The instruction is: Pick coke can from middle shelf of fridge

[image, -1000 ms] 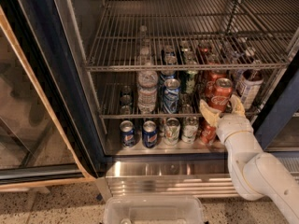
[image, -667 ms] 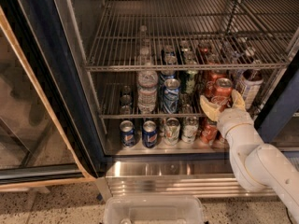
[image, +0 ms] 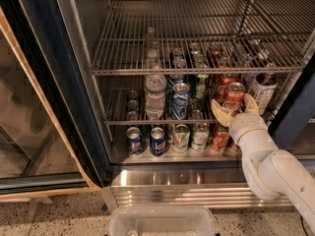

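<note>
The fridge (image: 47, 87) stands open with its dark frame at the left. The middle shelf (image: 120, 122) is a wire rack holding cans and bottles. Red coke cans with silver tops stand at its right end; the front coke can (image: 236, 90) is nearest my gripper. My gripper (image: 234, 107) is at the shelf's front right, on the white arm coming from the lower right. It is open, with its yellowish fingers (image: 219, 112) spread on either side of the red cans' lower part. I cannot tell whether they touch a can.
Blue Pepsi cans (image: 180, 100) and a clear water bottle (image: 155, 93) stand left of the coke cans. A white-labelled dark bottle (image: 263, 90) stands to the right. More cans (image: 157, 140) line the fridge floor. A white bin (image: 162, 221) sits below the ribbed steel base (image: 187, 191).
My gripper has moved only slightly at the middle shelf by the red cans, fingers staying spread.
</note>
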Tool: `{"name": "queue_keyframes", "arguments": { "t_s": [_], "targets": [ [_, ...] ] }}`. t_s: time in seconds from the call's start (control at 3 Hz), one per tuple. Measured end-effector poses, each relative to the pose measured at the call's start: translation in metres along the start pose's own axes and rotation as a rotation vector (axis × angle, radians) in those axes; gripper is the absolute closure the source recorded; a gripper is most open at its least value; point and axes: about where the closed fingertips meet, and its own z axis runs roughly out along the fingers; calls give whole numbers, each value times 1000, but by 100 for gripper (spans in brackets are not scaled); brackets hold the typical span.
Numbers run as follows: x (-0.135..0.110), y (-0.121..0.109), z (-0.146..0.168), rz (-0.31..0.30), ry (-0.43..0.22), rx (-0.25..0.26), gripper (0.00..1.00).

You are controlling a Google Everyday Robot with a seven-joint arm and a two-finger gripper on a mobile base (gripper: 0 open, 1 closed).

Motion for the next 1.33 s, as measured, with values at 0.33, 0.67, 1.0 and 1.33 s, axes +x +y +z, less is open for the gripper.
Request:
{"name": "queue_keyframes", "arguments": {
  "t_s": [0.33, 0.67, 1.0, 1.33],
  "targets": [
    [9, -24, 25, 8, 21, 39, 37],
    [12, -29, 32, 11, 31, 43, 37],
    [16, -30, 38, 18, 40, 39, 37],
    [22, -28, 42, 26, 53, 29, 36]
  ]
}}
